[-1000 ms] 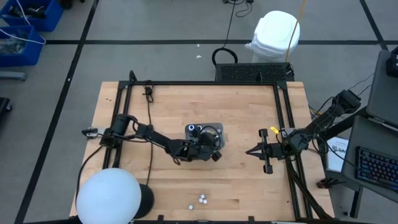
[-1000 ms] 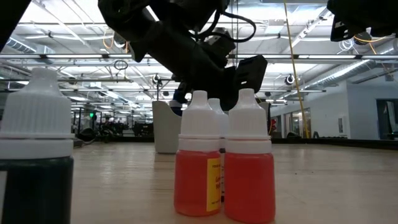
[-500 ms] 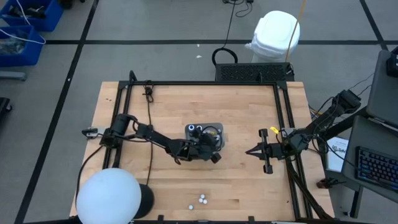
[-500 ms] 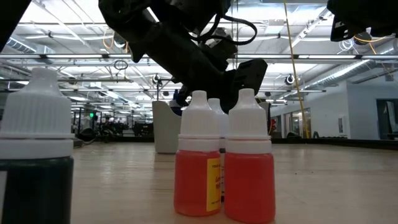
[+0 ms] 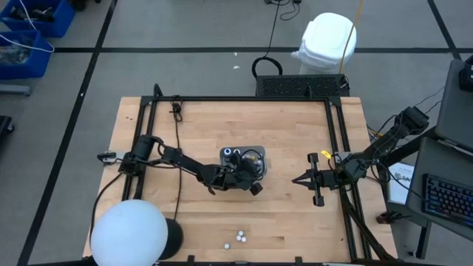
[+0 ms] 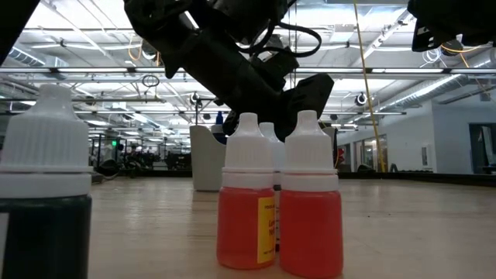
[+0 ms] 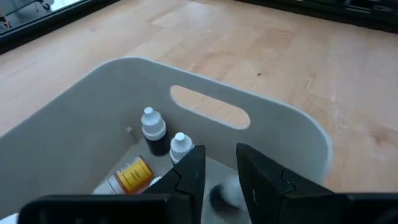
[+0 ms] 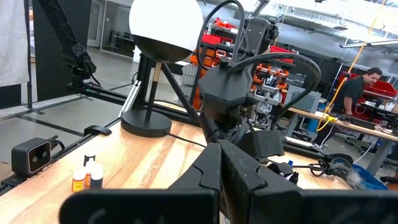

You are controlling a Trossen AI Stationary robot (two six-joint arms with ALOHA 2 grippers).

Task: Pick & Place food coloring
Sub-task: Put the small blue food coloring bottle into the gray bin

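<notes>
A translucent grey tray (image 5: 258, 155) stands mid-table. In it, two food coloring bottles (image 7: 165, 138) stand upright with white caps, and one with a yellow label (image 7: 130, 175) lies on its side. My left gripper (image 7: 219, 155) hangs over the tray, slanting down, its fingers a little apart on either side of another white cap (image 7: 224, 194). Four more bottles (image 5: 238, 237) stand near the front edge; the low view shows two of these as red (image 6: 279, 225). My right gripper (image 5: 295, 179) waits shut at the table's right side. My left gripper comes slanting down from the table's left into the tray. A white bottle cap (image 7: 225, 196) lies in the gap between its two fingers, low in the tray. Whether either finger touches the cap, I cannot tell.
A white globe lamp (image 5: 129, 233) on a black base stands at the near left corner. A dark bottle (image 6: 46, 194) stands close to the low camera. Black frame rails (image 5: 222, 100) run along the table's far and side edges. A person (image 8: 364, 87) is far off in the room.
My left gripper has stayed over the tray and turned slightly at the wrist. Nothing else has visibly moved.
</notes>
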